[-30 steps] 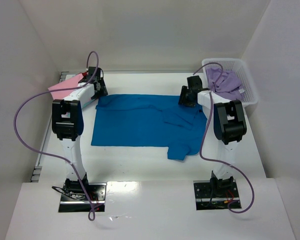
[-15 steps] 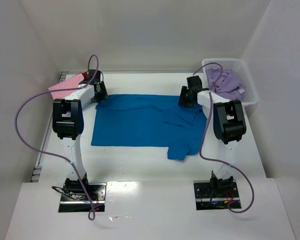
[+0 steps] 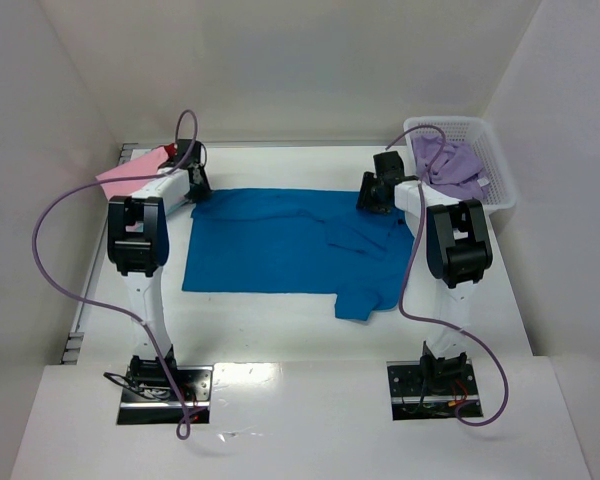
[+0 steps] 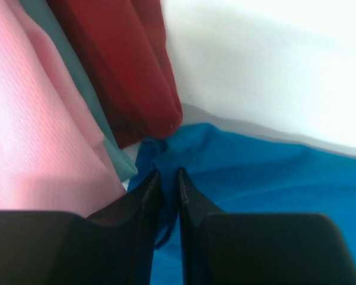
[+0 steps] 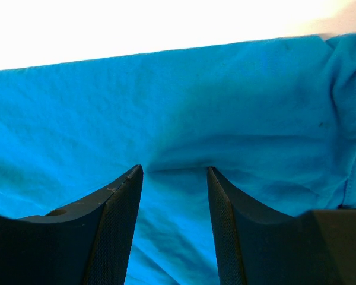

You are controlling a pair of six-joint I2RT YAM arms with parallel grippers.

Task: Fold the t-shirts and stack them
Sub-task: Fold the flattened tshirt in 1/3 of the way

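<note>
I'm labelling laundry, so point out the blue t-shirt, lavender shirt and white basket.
blue t-shirt [image 3: 265,250], top view, middle of its body
lavender shirt [image 3: 450,163], top view, crumpled middle
white basket [image 3: 500,190], top view, right side wall

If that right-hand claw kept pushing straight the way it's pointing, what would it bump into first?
The blue t-shirt. The right gripper points its open fingers down at the cloth, which puckers between their tips, so they seem to be touching it. Only the table lies beneath the cloth.

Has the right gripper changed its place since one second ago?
No. In the top view the right gripper holds the same spot left of the white basket, over the far edge of the blue t-shirt.
</note>
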